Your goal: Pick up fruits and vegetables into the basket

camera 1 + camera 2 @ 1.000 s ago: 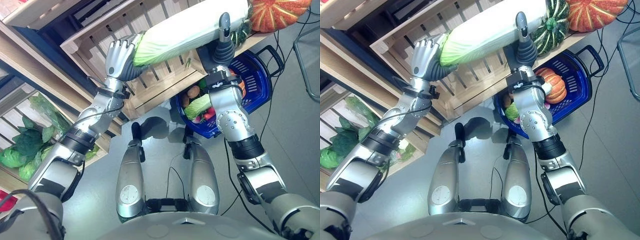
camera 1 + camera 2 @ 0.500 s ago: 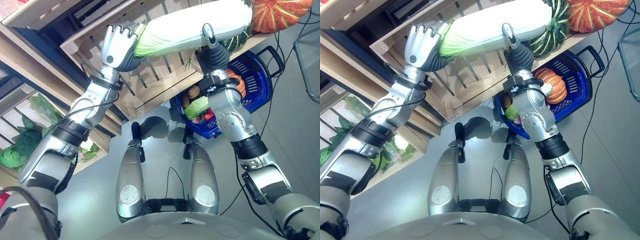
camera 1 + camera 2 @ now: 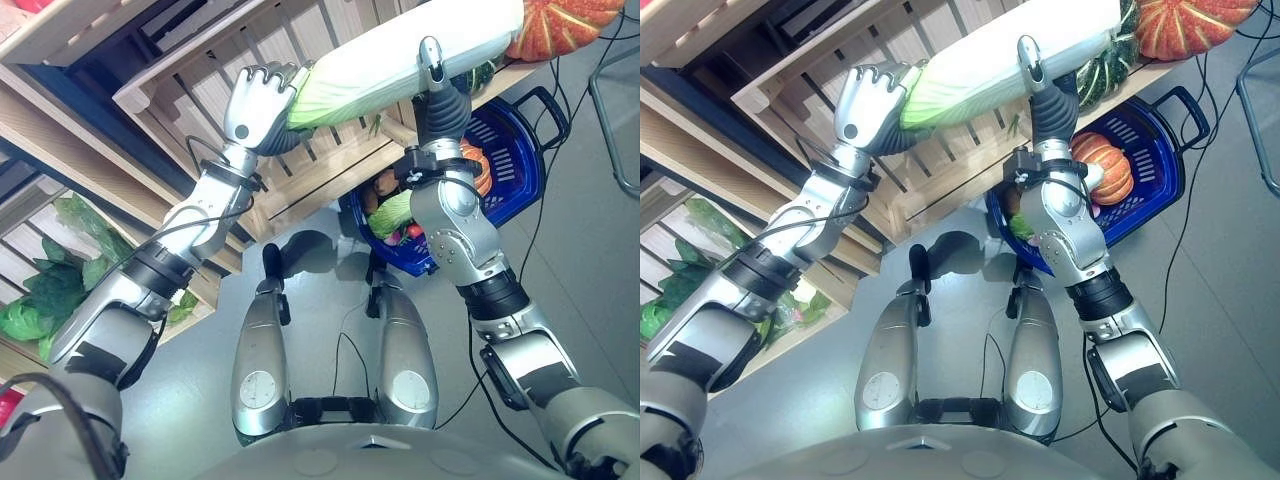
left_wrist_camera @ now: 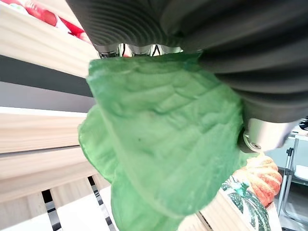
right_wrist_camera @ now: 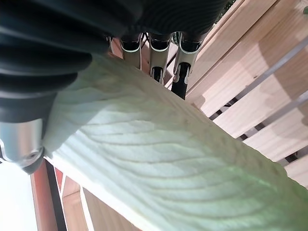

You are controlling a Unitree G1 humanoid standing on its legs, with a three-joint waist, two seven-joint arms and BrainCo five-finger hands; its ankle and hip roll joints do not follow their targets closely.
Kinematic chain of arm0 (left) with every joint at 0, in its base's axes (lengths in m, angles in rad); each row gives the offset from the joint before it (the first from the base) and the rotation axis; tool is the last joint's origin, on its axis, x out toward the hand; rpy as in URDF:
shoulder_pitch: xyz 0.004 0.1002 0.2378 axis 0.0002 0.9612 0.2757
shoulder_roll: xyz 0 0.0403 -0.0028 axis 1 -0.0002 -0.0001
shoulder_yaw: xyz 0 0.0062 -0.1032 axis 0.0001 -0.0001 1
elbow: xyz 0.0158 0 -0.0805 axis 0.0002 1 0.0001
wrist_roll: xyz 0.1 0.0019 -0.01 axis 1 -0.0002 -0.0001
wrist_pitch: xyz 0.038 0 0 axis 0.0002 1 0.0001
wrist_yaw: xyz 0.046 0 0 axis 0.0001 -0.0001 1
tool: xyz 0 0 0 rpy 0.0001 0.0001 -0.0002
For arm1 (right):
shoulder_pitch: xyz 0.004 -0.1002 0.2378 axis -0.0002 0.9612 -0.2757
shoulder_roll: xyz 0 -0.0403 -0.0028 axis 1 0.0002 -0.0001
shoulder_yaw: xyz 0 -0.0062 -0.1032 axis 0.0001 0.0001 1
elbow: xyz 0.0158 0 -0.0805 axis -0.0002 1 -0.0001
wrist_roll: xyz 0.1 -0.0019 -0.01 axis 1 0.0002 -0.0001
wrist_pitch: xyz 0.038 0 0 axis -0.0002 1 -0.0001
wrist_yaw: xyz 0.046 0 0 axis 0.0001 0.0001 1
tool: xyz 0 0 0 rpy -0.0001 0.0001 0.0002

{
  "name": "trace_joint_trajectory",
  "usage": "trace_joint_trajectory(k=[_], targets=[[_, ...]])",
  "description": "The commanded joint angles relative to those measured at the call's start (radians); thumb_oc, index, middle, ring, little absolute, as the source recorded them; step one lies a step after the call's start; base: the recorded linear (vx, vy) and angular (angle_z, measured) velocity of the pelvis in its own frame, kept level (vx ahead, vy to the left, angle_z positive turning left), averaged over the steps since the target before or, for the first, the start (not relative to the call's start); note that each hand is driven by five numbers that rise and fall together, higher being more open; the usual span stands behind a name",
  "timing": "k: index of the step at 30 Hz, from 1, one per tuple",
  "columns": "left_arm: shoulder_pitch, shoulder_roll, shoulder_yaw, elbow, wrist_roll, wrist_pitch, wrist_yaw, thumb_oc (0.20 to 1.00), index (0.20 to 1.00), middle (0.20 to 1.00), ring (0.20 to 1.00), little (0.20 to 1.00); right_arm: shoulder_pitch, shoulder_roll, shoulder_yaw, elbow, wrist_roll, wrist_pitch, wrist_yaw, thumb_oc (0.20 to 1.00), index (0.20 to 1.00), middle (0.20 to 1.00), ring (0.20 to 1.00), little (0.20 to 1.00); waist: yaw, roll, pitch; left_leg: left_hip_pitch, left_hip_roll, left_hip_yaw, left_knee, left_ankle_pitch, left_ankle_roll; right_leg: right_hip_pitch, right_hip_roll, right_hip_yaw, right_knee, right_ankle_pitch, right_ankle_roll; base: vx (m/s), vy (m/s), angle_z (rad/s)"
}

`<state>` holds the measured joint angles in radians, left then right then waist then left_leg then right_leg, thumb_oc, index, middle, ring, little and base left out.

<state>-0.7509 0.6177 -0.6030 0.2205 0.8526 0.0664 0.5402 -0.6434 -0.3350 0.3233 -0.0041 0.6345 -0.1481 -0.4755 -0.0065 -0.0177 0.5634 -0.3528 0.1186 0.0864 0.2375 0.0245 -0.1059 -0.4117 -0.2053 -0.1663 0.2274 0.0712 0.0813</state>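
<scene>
cabbage [image 3: 400, 55] lifted higher, left hand [image 3: 258, 100] and right hand [image 3: 440, 95] gripping its ends

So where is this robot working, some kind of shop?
Probably a mock grocery or produce stall. Slatted wooden crates serve as shelves, pumpkins sit on top, leafy greens fill a lower crate, and a blue shopping basket of vegetables stands on the floor.

Silver-grey jointed arms, dark ribbed wrist covers, silver left hand [image 3: 258, 100], right hand [image 3: 440, 85] dark-covered
</scene>
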Motion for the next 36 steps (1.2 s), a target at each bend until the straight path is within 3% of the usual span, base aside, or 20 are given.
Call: trace_joint_trajectory(k=[1,3,7,11,15,20,27,29,36], targets=[[0.111,-0.045,-0.084,-0.073,-0.148,-0.06,-0.007,1.0,1.0,1.0,1.0,1.0,-0.133,-0.019,-0.073,-0.201,-0.066,-0.143,-0.003,0.2,0.2,0.2,0.2,0.2,-0.009,0.009,-0.053,0.022,-0.036,0.038,0.021,-0.043,0.037,0.055,-0.042,0.027,-0.001,-0.01,0.053,-0.01,-0.018,-0.04],[0.156,-0.079,-0.06,-0.053,-0.325,-0.072,-0.007,1.0,1.0,1.0,1.0,1.0,-0.128,-0.025,-0.092,-0.232,-0.127,-0.151,-0.012,0.2,0.2,0.2,0.2,0.2,-0.008,0.012,-0.048,0.017,-0.035,0.037,0.023,-0.043,0.036,0.049,-0.041,0.025,0.005,-0.013,0.052,-0.01,-0.013,-0.02],[0.221,-0.106,-0.011,-0.033,-0.543,-0.133,0.021,1.0,1.0,1.0,1.0,1.0,-0.103,-0.04,-0.125,-0.291,-0.227,-0.144,-0.03,0.2,0.2,0.2,0.2,0.2,-0.011,0.017,-0.044,0.01,-0.034,0.038,0.024,-0.042,0.037,0.038,-0.037,0.026,0.014,-0.017,0.051,0.0,-0.004,-0.01],[0.326,-0.101,0.08,-0.041,-0.631,-0.221,0.052,1.0,1.0,1.0,1.0,1.0,-0.028,-0.092,-0.209,-0.364,-0.293,-0.165,-0.036,0.2,0.2,0.2,0.2,0.2,-0.018,0.021,-0.043,-0.001,-0.031,0.043,0.019,-0.039,0.035,0.024,-0.032,0.025,0.019,-0.021,0.046,-0.01,-0.023,-0.08],[0.396,-0.095,0.142,-0.055,-0.659,-0.27,0.057,1.0,1.0,1.0,1.0,1.0,0.04,-0.14,-0.28,-0.382,-0.323,-0.191,-0.059,0.2,0.2,0.2,0.2,0.2,-0.026,0.021,-0.043,-0.012,-0.025,0.05,0.02,-0.037,0.032,0.012,-0.03,0.023,0.025,-0.023,0.043,-0.01,-0.024,-0.02],[0.481,-0.082,0.211,-0.104,-0.731,-0.316,0.034,1.0,1.0,1.0,1.0,1.0,0.166,-0.206,-0.384,-0.381,-0.374,-0.22,-0.111,0.2,0.2,0.2,0.2,0.2,-0.043,0.021,-0.043,-0.044,-0.016,0.058,0.014,-0.026,0.028,-0.027,-0.022,0.025,0.033,-0.022,0.042,-0.03,-0.044,-0.02],[0.549,-0.075,0.257,-0.16,-0.797,-0.37,0.009,1.0,1.0,1.0,1.0,1.0,0.29,-0.236,-0.453,-0.343,-0.42,-0.236,-0.202,0.2,0.2,0.2,0.2,0.2,-0.059,0.022,-0.043,-0.097,-0.006,0.064,0.013,-0.016,0.026,-0.085,-0.015,0.027,0.044,-0.018,0.043,-0.04,-0.065,-0.03],[0.563,-0.071,0.261,-0.196,-0.826,-0.396,-0.013,1.0,1.0,1.0,1.0,1.0,0.337,-0.248,-0.467,-0.318,-0.497,-0.197,-0.278,0.2,0.2,0.2,0.2,0.2,-0.067,0.024,-0.043,-0.125,-0.003,0.064,0.01,-0.008,0.025,-0.115,-0.01,0.03,0.049,-0.015,0.043,-0.03,-0.083,-0.06],[0.579,-0.069,0.243,-0.282,-0.919,-0.43,-0.101,1.0,1.0,1.0,1.0,1.0,0.372,-0.287,-0.485,-0.199,-0.561,-0.051,-0.463,0.2,0.2,0.2,0.2,0.2,-0.07,0.045,-0.043,-0.198,0.001,0.063,0.014,0.005,0.027,-0.193,-0.006,0.029,0.069,-0.014,0.041,-0.02,-0.082,-0.03]])
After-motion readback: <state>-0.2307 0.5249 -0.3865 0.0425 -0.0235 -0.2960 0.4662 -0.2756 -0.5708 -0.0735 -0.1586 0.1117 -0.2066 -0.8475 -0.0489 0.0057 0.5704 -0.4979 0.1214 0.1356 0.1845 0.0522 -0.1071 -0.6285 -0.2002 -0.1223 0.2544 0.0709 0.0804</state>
